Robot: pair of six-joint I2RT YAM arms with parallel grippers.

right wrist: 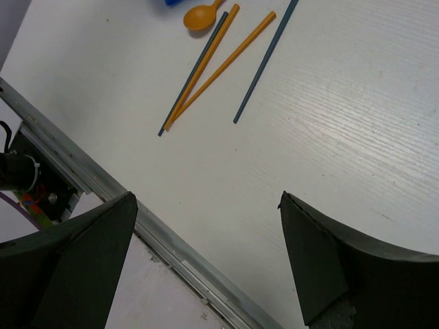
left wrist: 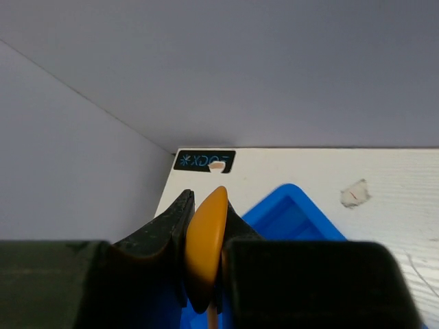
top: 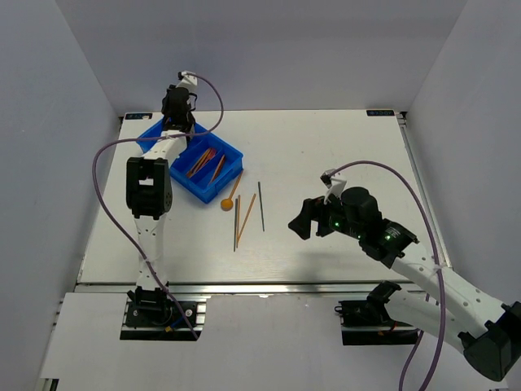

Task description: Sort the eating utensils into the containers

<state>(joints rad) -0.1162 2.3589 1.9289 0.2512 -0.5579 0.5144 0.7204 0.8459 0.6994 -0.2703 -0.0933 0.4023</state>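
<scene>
Utensils (top: 207, 163) are partly sorted: several lie in the blue tray (top: 195, 187). Left gripper (left wrist: 208, 202) pinches an orange spoon (left wrist: 204, 253) above the tray's far end. A loose spoon (right wrist: 200, 17) and four sticks (right wrist: 202, 66) lie unsorted on the table (top: 342, 147) just beside the tray. Right gripper (right wrist: 207, 199) is spread and empty. Which compartments are filled cannot be told.

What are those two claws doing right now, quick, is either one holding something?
Left gripper: closed on an orange spoon.
Right gripper: open, holding nothing.
</scene>
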